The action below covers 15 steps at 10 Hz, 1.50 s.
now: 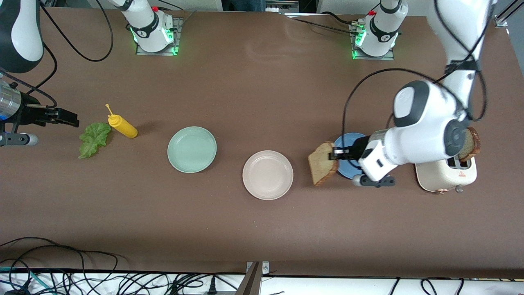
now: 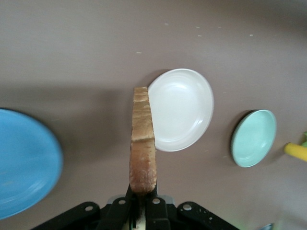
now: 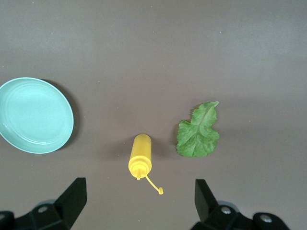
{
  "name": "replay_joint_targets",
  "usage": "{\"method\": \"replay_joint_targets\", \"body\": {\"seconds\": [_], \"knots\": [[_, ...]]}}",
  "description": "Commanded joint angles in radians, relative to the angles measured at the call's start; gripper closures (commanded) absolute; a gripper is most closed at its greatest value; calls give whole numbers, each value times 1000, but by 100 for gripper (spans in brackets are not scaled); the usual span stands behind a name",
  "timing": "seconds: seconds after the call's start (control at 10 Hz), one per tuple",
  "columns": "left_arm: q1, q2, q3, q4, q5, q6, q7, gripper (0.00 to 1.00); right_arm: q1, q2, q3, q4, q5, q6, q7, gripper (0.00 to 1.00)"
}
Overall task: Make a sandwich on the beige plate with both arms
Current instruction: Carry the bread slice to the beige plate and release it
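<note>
You see the left tool clamped on a bread slice over the worktop, between the beige plate and blue plate; the right tool waits open above the lettuce leaf.

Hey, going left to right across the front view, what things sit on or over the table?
Lettuce leaf → yellow bottle → mint green plate → beige plate → bread slice held in the left claw → toaster.
</note>
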Motion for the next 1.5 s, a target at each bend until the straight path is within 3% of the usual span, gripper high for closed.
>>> {"method": "replay_joint_targets", "body": {"seconds": [0.0,0.4,0.6,0.8,0.9,1.0,1.4], "knots": [[-30,94,8,47,-154,47,18,100,-4,-5,-1,7,20,-6,-4,0],[-76,224,5,46,-491,140,284,100,-6,-5,-1,7,20,-6,-2,0],[-90,284,5,41,-602,140,479,100,-6,-5,-1,7,20,-6,-2,0],[-90,336,5,38,-637,140,656,100,-6,-5,-1,7,20,-6,-4,0],[-83,350,5,38,-644,140,722,85,-6,-5,-1,7,20,-6,-2,0],[-79,350,5,32,-670,139,753,1,-4,-5,-1,7,20,-6,-4,0],[-61,336,14,26,-653,133,778,0,-4,-5,-1,7,20,-6,-2,0]]}}
